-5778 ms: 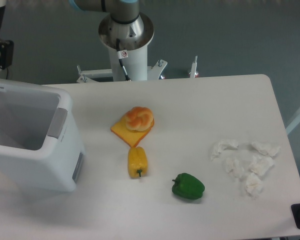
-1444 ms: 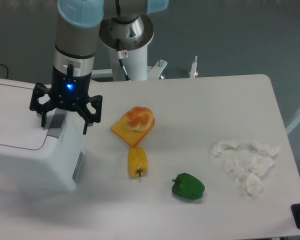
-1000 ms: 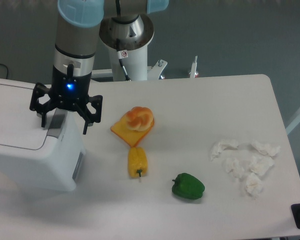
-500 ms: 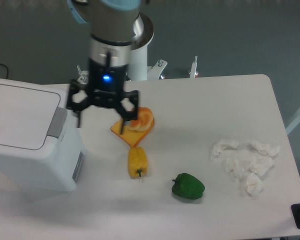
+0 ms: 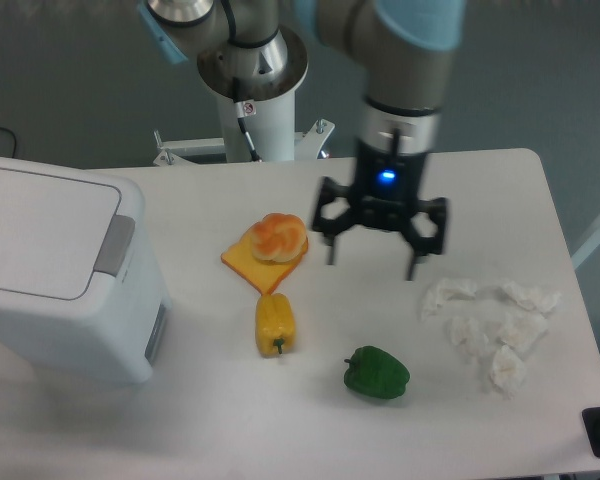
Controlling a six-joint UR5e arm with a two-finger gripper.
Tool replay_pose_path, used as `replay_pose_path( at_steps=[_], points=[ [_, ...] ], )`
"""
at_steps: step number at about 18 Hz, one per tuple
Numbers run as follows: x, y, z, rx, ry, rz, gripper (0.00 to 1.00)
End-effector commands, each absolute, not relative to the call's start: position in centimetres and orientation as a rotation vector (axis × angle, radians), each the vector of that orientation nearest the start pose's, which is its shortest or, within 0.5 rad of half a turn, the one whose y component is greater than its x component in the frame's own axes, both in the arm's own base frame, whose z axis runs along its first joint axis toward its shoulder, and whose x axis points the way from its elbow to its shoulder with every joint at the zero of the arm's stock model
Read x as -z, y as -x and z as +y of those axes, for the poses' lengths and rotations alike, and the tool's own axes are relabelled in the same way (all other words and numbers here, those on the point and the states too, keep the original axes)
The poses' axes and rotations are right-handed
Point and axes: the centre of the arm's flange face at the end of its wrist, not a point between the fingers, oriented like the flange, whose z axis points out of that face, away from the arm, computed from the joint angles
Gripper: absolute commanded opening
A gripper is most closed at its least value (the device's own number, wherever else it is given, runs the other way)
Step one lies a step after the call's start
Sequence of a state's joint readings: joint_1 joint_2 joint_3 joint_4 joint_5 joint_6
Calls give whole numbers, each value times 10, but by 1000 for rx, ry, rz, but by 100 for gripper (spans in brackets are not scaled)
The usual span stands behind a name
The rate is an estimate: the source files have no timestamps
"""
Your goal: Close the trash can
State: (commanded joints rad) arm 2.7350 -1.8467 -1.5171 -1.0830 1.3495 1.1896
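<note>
The trash can (image 5: 60, 275), a big white box with rounded corners, stands at the table's left edge with its flat lid down and a grey latch strip (image 5: 114, 245) along the lid's right side. My gripper (image 5: 373, 259) hangs open over the middle of the table, far to the right of the can, its two fingers spread wide with nothing between them. A blue light glows on its body.
A bread roll on an orange slice (image 5: 268, 247) lies left of the gripper. A yellow pepper (image 5: 274, 323) and a green pepper (image 5: 377, 372) lie nearer the front. Several crumpled white tissues (image 5: 490, 322) sit at the right. The arm's base (image 5: 252, 70) stands behind the table.
The can's lid, open at first, is now down. My gripper has left the can and swept right across the table, past the bread roll, staying open.
</note>
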Motion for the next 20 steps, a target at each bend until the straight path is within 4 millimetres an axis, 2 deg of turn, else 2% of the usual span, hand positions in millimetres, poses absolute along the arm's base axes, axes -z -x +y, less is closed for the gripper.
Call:
replay_pose_path(
  at_steps=[2, 4, 7, 11, 15, 20],
  points=[
    [-395, 530, 367, -254, 2923, 198, 100],
    [-376, 549, 356, -263, 2993, 260, 100],
    [-368, 585, 339, -253, 3030, 254, 100],
    [-334, 624, 340, -214, 3097, 333, 100],
    [-337, 646, 345, -129, 3123, 338, 100],
    [-343, 656, 346, -108, 3127, 334, 100]
  ],
)
